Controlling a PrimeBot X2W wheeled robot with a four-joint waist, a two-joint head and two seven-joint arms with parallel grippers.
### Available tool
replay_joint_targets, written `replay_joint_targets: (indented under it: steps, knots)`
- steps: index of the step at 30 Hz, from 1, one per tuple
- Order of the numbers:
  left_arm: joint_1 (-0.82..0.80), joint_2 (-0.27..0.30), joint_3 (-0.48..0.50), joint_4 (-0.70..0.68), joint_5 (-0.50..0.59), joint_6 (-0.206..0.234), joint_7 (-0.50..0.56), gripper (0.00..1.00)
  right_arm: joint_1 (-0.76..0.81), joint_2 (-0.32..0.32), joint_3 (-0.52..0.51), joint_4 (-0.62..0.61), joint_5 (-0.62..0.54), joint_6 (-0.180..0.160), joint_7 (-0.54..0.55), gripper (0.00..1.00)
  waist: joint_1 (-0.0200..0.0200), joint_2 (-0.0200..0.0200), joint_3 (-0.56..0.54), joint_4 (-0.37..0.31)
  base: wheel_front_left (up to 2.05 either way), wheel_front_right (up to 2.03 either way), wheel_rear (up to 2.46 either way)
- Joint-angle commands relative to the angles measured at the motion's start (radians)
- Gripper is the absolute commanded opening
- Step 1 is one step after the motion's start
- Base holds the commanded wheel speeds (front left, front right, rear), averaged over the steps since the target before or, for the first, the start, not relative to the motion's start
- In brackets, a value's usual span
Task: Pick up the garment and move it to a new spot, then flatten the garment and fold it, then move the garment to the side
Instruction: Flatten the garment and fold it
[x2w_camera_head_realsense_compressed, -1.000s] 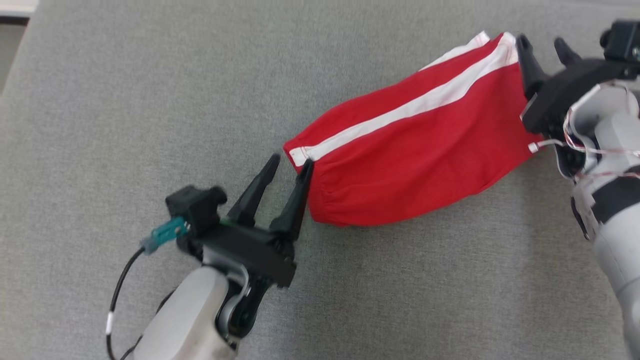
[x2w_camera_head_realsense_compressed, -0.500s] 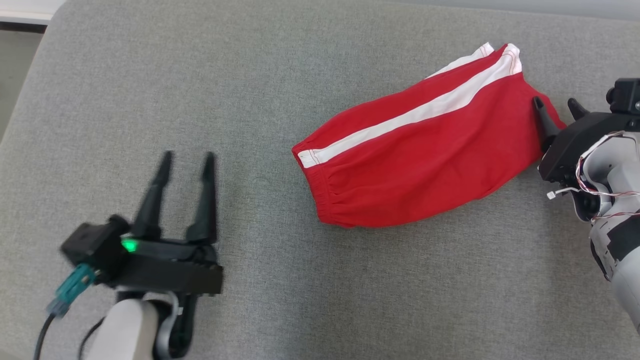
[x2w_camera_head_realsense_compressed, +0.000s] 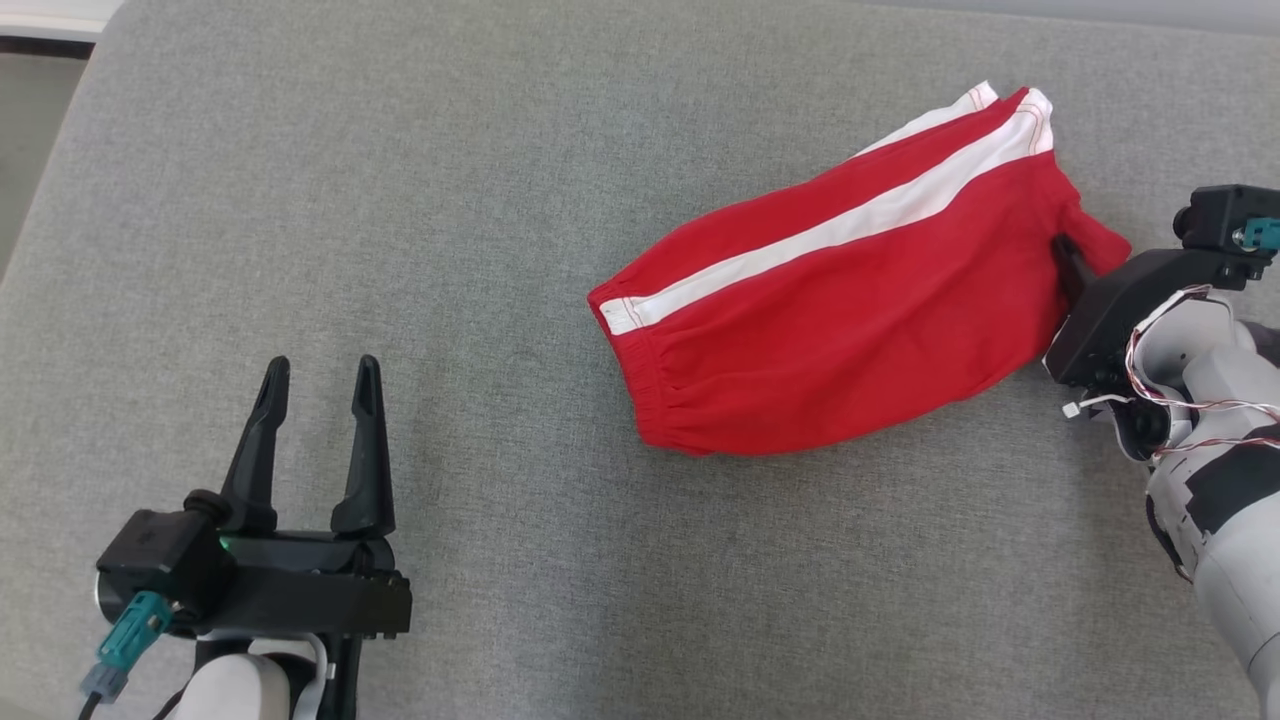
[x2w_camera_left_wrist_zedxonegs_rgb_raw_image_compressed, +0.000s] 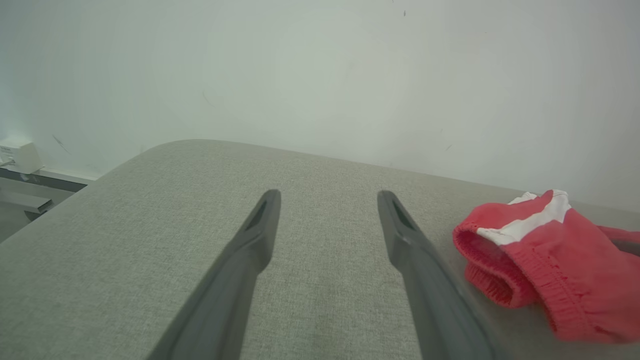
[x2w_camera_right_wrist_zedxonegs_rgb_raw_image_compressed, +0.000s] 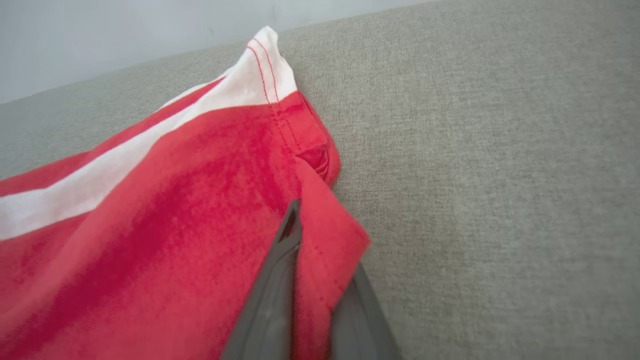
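No legible text, garment (x2w_camera_head_realsense_compressed: 850, 320) seemingly unmarked

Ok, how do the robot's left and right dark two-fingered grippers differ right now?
The left gripper is open and empty; the right gripper is shut on the hem of the red white-striped shorts. The left gripper sits apart from the shorts; the right touches their end. Both have long dark fingers.

We see the left gripper (x2w_camera_head_realsense_compressed: 321, 366) drawn back from the garment (x2w_camera_head_realsense_compressed: 840, 330) — a second ago one fingertip touched the gathered waistband end, and now it sits well apart from it, at the lower left of the head view. The right gripper (x2w_camera_head_realsense_compressed: 1070, 255) had its jaws spread at the hem; they have now pinched a red hem corner, and the cloth bunches slightly there. Our head camera has shifted too.
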Motion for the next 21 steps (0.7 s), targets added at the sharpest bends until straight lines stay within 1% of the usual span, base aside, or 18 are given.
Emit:
replay_joint_targets:
  steps: [1,6,11,17,21]
  knots:
    - [0.009,0.0,0.005,0.002,0.003,-0.005,0.0,1.0,0.028,0.004,0.003,0.005,0.01,-0.003,0.004,0.0,0.0,0.0,-0.007,-0.005,0.0,0.0,0.0]
    - [0.033,-0.002,0.032,0.026,0.005,-0.013,0.0,1.0,0.069,0.013,0.008,-0.034,0.075,-0.003,-0.037,0.0,0.0,0.0,-0.059,-0.043,0.0,0.0,0.0]
    - [0.061,-0.002,0.036,0.032,0.019,-0.015,0.0,1.0,0.134,-0.003,0.015,-0.087,0.132,-0.003,-0.062,0.0,0.0,0.0,-0.104,-0.084,0.0,0.0,0.0]
    - [0.101,-0.002,0.063,0.032,0.034,-0.019,0.0,1.0,0.26,-0.066,0.03,-0.177,0.206,-0.003,-0.098,0.0,0.0,0.0,-0.146,-0.143,0.0,0.0,0.0]
    - [0.117,-0.002,0.079,0.031,0.044,-0.022,0.0,1.0,0.337,-0.113,0.021,-0.212,0.253,-0.003,-0.123,0.0,0.0,0.0,-0.161,-0.17,0.0,0.0,0.0]
